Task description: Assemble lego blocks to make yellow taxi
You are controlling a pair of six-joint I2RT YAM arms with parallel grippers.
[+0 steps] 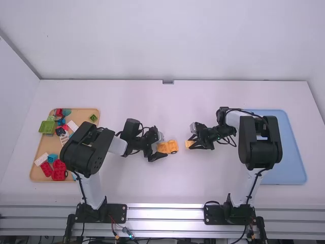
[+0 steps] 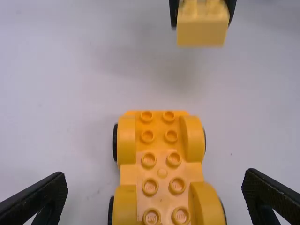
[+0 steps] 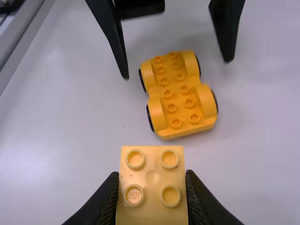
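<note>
White desk (image 1: 117, 183) carries the yellow-orange plastic wheeled base (image 1: 173, 147). Left gripper (image 1: 163, 146): wide open, empty, fingers either side of the base. Right gripper (image 1: 191, 143): closed on pale-yellow plastic four-stud block (image 3: 152, 187), raised, right of the base, not touching it.

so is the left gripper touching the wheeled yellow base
Apart. The left wrist view shows the left gripper open, one finger either side of the wheeled yellow base, with table showing between it and each finger.
</note>
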